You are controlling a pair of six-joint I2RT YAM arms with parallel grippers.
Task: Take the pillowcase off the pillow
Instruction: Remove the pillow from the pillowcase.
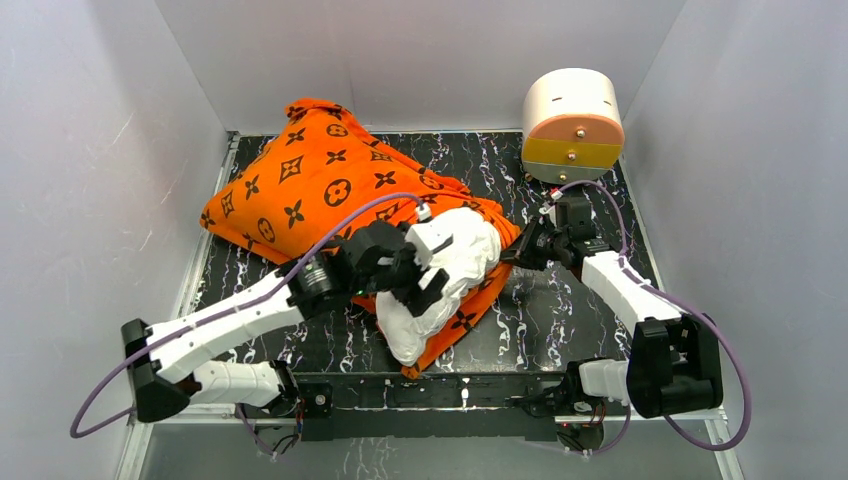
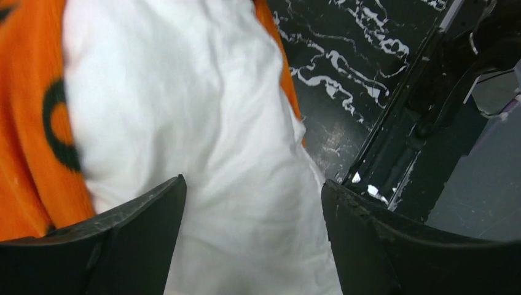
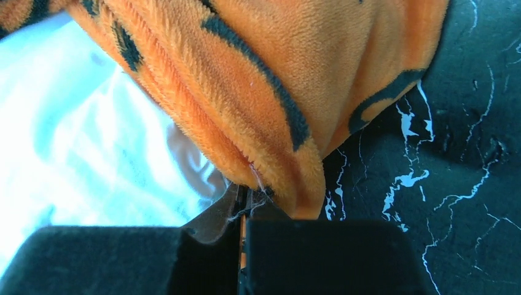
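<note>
Black marbled table (image 1: 560,320), walled on three sides. At near centre, the pillow's (image 1: 470,255) bared white end is straddled by the left gripper (image 2: 253,203), jaws spread and nothing grasped; contact cannot be confirmed. Just right, the right gripper (image 3: 241,212) is clenched on the pillowcase (image 1: 310,185) hem. The long axis runs near-right to far-left, where the pillow is sheathed.

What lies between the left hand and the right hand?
From the left hand: the bare white end of the pillow, then the orange pillowcase edge pinched by the right hand. The top view shows this.
</note>
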